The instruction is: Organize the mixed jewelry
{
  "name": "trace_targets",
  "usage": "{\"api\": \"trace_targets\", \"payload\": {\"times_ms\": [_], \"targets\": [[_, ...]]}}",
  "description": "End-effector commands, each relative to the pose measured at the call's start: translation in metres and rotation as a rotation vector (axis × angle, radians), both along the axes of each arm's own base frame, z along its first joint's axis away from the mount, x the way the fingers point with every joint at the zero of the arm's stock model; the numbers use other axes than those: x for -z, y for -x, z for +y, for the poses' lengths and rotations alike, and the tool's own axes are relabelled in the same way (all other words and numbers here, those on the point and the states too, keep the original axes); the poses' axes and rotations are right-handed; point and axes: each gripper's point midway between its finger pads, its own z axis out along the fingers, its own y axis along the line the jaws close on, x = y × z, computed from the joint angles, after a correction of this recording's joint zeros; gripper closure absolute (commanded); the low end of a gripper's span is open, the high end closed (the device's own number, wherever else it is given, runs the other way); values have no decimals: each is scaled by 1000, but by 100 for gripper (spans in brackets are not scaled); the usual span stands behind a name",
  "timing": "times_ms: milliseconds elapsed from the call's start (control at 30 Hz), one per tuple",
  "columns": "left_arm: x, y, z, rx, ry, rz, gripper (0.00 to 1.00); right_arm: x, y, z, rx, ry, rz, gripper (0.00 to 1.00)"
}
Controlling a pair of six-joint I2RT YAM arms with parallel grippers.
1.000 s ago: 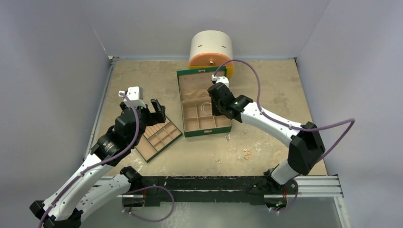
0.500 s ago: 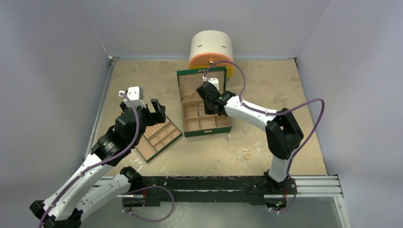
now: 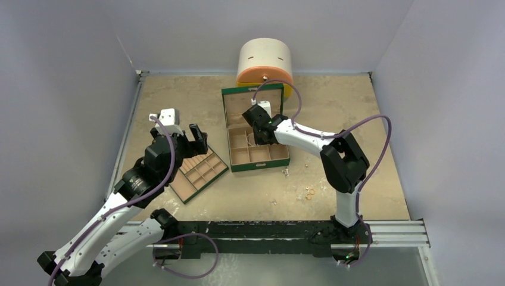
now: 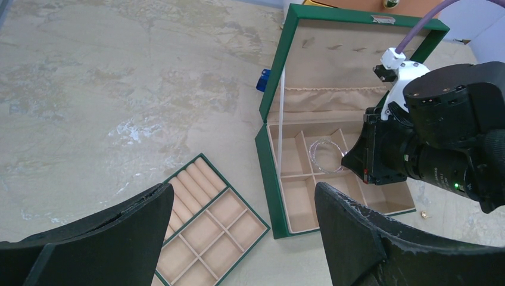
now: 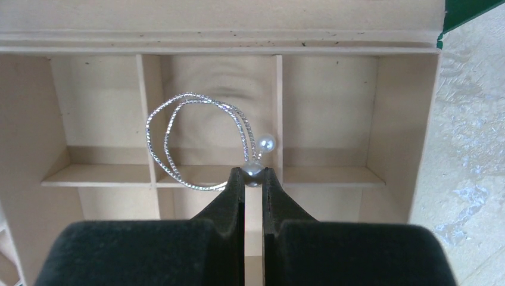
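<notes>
My right gripper (image 5: 253, 174) is shut on a pearl bead (image 5: 252, 169) at the end of a thin silver double-loop bracelet (image 5: 172, 137). The loops hang over the middle back compartment of the open green box (image 3: 227, 132). In the top view this gripper (image 3: 257, 138) sits over the box's tan compartments. Loose jewelry lies on the table right of the box: gold rings (image 3: 309, 192) and tiny silvery bits (image 3: 285, 172). My left gripper (image 4: 244, 190) stands open and empty above the loose tan divider tray (image 4: 208, 226), to the left of the box.
A round white and orange container (image 3: 265, 62) stands behind the box, against the back wall. A small blue object (image 4: 264, 79) lies by the box's raised lid. Another tiny bit (image 3: 273, 202) lies near the front rail.
The right gripper has come down over the box with the bracelet, and its elbow has folded in toward the middle. The left arm has not moved.
</notes>
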Motion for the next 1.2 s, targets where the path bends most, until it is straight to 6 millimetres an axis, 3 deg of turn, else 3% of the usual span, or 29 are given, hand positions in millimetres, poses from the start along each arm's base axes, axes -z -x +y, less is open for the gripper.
{"api": "trace_targets", "payload": {"times_ms": [0, 233, 600, 933, 1167], "targets": [[-21, -3, 1, -15, 44, -51, 12, -16, -17, 5, 40, -46, -50, 100], [-21, -3, 1, -17, 44, -51, 12, -6, -20, 4, 55, -49, -30, 100], [-21, -4, 1, -17, 43, -49, 12, -7, -31, 6, 93, -76, -39, 100], [-21, -3, 1, -16, 42, -49, 12, -7, -33, 8, 111, -86, -35, 70], [-19, -4, 1, -17, 36, -44, 12, -20, -28, 5, 117, -115, -46, 68]]}}
